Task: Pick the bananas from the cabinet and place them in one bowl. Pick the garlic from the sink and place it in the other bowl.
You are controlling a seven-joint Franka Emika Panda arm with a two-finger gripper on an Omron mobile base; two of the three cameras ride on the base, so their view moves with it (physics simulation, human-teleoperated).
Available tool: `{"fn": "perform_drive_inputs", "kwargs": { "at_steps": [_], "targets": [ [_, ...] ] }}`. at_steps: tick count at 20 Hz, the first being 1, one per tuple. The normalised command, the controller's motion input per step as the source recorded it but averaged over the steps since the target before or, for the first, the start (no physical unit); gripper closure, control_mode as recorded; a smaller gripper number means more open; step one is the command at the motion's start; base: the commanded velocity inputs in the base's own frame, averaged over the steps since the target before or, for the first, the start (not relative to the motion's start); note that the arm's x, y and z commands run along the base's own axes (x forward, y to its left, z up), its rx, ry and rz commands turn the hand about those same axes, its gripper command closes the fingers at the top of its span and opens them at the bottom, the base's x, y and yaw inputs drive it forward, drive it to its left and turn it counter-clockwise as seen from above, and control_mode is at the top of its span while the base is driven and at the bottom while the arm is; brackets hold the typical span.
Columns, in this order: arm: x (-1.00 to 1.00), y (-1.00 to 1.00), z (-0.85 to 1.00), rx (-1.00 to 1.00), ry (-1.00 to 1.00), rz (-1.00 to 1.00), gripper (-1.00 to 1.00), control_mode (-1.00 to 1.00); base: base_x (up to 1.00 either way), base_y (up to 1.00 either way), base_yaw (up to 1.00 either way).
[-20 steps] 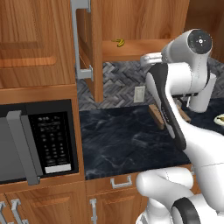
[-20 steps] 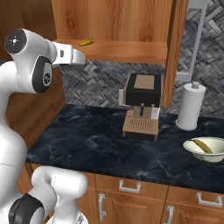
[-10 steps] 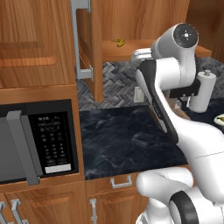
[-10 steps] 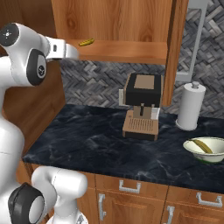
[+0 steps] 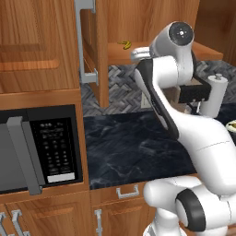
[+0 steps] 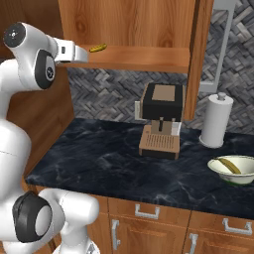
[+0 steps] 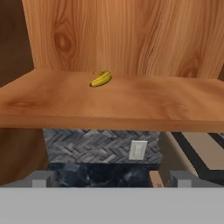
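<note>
One banana (image 7: 101, 79) lies on the shelf (image 7: 131, 103) of the open cabinet (image 6: 129, 22), toward the back and well in from the front edge. The other banana (image 6: 230, 165) rests in a cream bowl (image 6: 233, 170) on the worktop (image 6: 114, 161), near the paper towel roll (image 6: 217, 121).

The gripper (image 6: 79, 53) is at the shelf's front edge, level with the board and short of the fruit, its jaws spread wide and holding nothing.

The banana on the shelf looks light, with a smooth skin that could slide and flesh that would bruise under a hard squeeze. Being curved, it may roll or spin if nudged at a tip, so the best hold is probably across its thick middle, jaws set square to its length.

Room is tight. The shelf's front lip sits directly below the line of approach, the back panel is close behind the fruit, and the open door (image 5: 92, 50) stands to one side. Above the board there is clear space to reach in flat and lift out. Below, the coffee machine (image 6: 161, 119) stands between the cabinet and the bowl.
</note>
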Motion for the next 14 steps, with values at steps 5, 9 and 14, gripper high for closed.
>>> {"fn": "perform_drive_inputs", "kwargs": {
  "at_steps": [5,9,14],
  "targets": [
    [0.42,0.03,0.0,0.0,0.0,0.0,-1.0,-1.0,0.0,0.0,0.0],
    [0.47,0.08,0.0,0.0,0.0,0.0,-1.0,-1.0,0.0,0.0,0.0],
    [0.41,0.14,0.0,0.0,0.0,0.0,-1.0,-1.0,0.0,0.0,0.0]
  ]
}}
